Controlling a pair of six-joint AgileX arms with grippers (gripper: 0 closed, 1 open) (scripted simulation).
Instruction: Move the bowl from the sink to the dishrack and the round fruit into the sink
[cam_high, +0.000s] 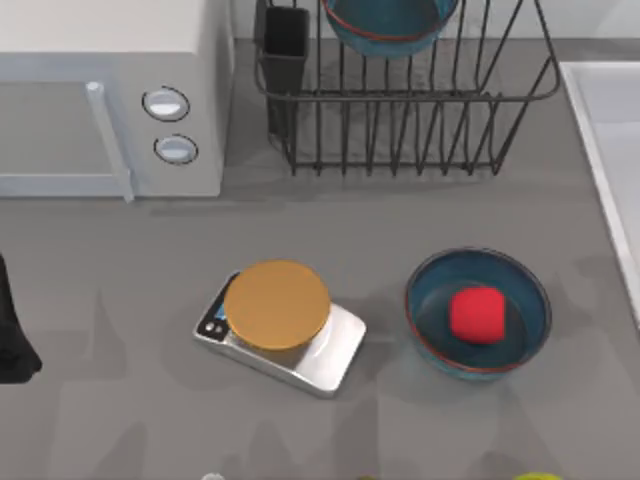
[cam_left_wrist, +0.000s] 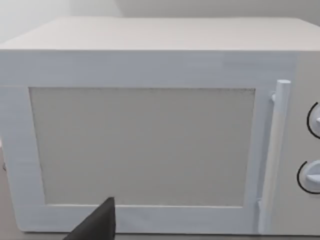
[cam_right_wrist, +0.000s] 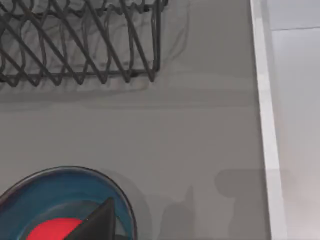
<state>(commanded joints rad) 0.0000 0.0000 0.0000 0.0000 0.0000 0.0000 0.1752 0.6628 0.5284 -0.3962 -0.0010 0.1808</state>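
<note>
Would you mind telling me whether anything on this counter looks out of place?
The red fruit sits inside a bowl on the counter, not in the sink. A second bowl stands in the dishrack. Nothing looks spilled or damaged.

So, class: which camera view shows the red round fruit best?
The top view: the round fruit shows whole, sitting inside a teal bowl on the table. The right wrist view catches just its upper part at the picture's edge. The left wrist view faces the microwave instead.
</note>
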